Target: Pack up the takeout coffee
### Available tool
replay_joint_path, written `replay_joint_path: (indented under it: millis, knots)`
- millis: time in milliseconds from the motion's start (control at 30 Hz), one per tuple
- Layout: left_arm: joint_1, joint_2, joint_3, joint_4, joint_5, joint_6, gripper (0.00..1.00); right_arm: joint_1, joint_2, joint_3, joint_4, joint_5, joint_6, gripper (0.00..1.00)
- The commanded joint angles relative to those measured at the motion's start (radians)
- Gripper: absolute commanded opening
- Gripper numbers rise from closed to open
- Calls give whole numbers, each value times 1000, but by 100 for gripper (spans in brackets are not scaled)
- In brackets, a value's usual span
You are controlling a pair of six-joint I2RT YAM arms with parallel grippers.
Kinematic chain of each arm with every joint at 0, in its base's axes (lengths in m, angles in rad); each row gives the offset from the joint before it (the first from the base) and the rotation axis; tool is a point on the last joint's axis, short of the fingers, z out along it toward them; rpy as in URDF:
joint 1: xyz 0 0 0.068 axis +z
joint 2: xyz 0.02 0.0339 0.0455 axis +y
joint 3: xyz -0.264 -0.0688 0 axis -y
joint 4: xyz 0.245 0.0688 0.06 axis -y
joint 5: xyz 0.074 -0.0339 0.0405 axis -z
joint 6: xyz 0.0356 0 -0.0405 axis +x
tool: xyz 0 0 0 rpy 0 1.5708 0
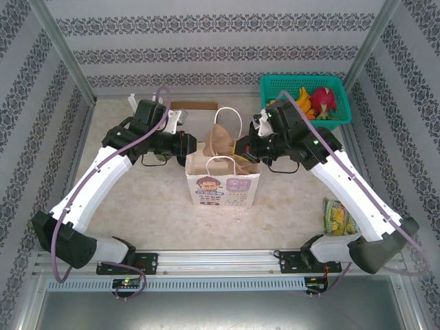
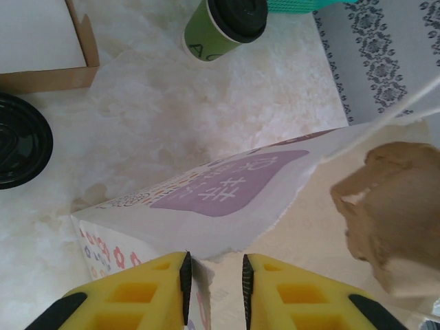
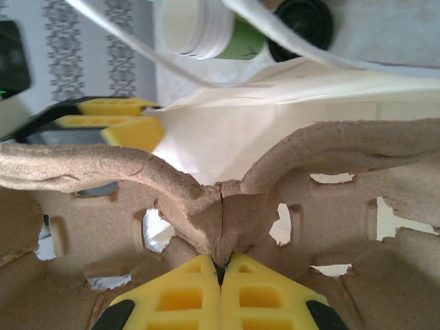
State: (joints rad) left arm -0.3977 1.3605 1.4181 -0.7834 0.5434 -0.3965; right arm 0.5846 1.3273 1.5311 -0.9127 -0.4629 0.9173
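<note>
The takeout coffee (image 2: 223,24), a green cup with a black lid, stands upright on the table beyond the bag in the left wrist view. The white printed paper bag (image 1: 222,180) stands upright and open between the arms. My left gripper (image 2: 214,265) is at the bag's left rim, its jaws a little apart with the rim's paper edge between them, against the left pad. My right gripper (image 3: 221,265) is shut on the middle ridge of a brown pulp cup carrier (image 3: 227,206), holding it over the bag's mouth (image 1: 227,141).
A stack of lidless cups (image 3: 206,27) and a loose black lid (image 2: 20,141) lie to the left of the bag. A flat cardboard box (image 2: 41,48) sits at the back. A green basket (image 1: 275,82) of fruit is back right, a snack packet (image 1: 339,216) near right.
</note>
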Motion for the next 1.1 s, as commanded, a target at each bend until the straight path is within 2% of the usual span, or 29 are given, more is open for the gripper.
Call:
replay_joint_path:
  millis: [0, 167, 300, 500, 633, 800, 967, 1067]
  knots:
    - [3, -39, -24, 42, 58, -11, 29, 22, 67, 93, -117, 106, -68, 0]
    - [-1, -66, -66, 85, 132, -26, 29, 36, 212, 304, -343, 234, -189, 0]
    - [-16, -71, -73, 106, 157, -31, 30, 61, 323, 434, -477, 274, -271, 0]
    - [-17, -58, -54, 86, 154, -3, 32, 85, 414, 520, -592, 339, -334, 0]
    - [-17, -65, -42, 73, 130, 27, 42, 87, 415, 504, -578, 365, -334, 0]
    - [-12, -59, -1, 42, 102, 91, 50, 94, 408, 462, -565, 449, -327, 0]
    - [-13, -30, 21, 120, 117, 153, 67, 97, 396, 386, -479, 455, -324, 0]
    - [-15, 25, 52, 158, 125, 211, 74, 97, 394, 364, -454, 454, -334, 0]
